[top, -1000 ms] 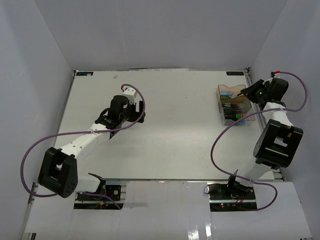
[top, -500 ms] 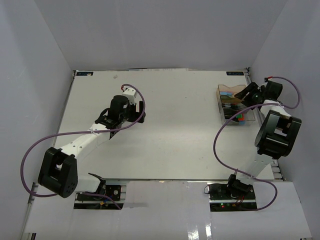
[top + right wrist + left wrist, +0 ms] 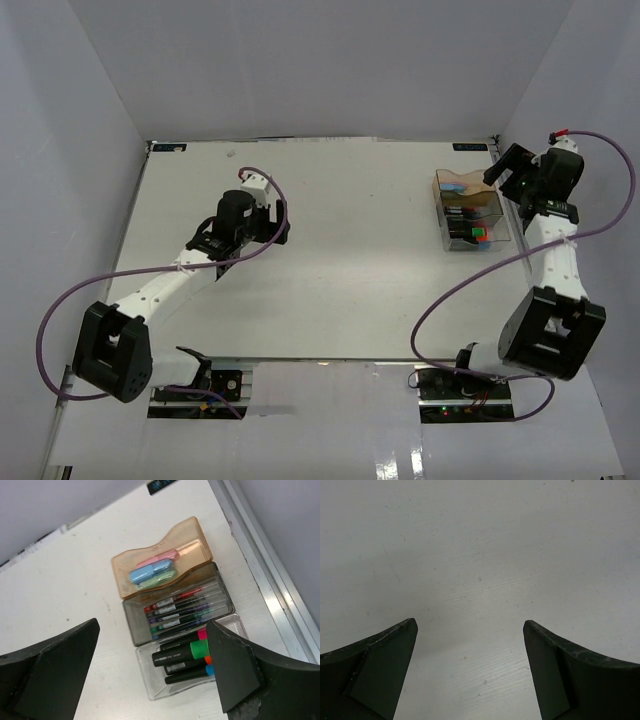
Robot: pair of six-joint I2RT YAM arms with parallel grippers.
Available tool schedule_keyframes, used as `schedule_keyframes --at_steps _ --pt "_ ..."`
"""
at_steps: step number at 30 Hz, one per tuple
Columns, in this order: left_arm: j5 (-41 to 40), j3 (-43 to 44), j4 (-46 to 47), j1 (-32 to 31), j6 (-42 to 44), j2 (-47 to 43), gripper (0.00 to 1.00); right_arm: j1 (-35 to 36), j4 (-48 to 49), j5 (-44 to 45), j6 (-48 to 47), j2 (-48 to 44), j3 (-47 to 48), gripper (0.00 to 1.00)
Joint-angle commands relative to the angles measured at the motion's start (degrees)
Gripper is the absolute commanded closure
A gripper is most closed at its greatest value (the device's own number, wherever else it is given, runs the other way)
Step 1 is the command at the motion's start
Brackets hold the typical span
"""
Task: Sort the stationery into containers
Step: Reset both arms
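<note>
1. We find the right gripper (image 3: pixel 152 624) raised over the far right corner of the white worktop (image 3: pixel 60 580), its jaws spread wide and holding nothing.
2. Below and ahead of those jaws three small translucent plastic trays sit side by side, touching.
   - Farthest from the jaws is an amber-orange tray (image 3: pixel 192 532) with pastel pink, blue and green pieces (image 3: pixel 152 571).
   - In the middle is a smoky grey tray (image 3: pixel 129 627) with thin dark pens (image 3: pixel 177 611).
   - Nearest the jaws is a clear tray (image 3: pixel 149 680) with black markers (image 3: pixel 180 657) capped pink, green, orange and blue.
3. The left gripper (image 3: pixel 470 625) hangs over bare worktop, well apart from the trays. Its jaws are likewise spread, with nothing between them.
4. We judge the sorting all but done, since each kind lies in its own tray. We see no loose stationery near either pair of jaws, though the overhead view is too coarse for us to rule out a small piece.
5. The next move, as we judge it, calls for no grasp. It calls for a look over the worktop, then both arms drawn clear without knocking the trays that sit close under the right jaws.
6. The markers and pens carry white labels (image 3: pixel 172 656), too small for us to read. A black sticker (image 3: pixel 160 485) at the worktop's far edge, beyond the jaws, shows pale characters cut off by the frame. We can read no brand.
</note>
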Motion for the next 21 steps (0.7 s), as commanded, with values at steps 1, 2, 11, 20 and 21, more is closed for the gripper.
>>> schedule_keyframes --at_steps 1,2,11,20,21 --pt "-1.6 0.4 0.7 0.4 -0.7 -5.0 0.02 1.4 -1.0 3.0 -3.8 -10.1 -3.1 0.05" --pt "-1.8 0.1 0.9 0.4 -0.7 -6.3 0.02 1.4 -1.9 3.1 -4.3 -15.0 -3.8 0.04" --pt "-4.1 0.1 1.4 1.4 -1.0 -14.3 0.02 1.4 -8.8 2.3 -3.2 -44.5 -11.4 0.1" --pt "-9.7 1.8 -9.5 1.4 -4.2 -31.2 0.02 9.5 -20.3 8.1 -5.7 -56.8 -11.6 0.1" --pt "-9.9 1.2 -11.5 1.4 -4.5 -32.8 0.02 12.2 -20.5 9.8 -5.8 -57.8 -12.6 0.1"
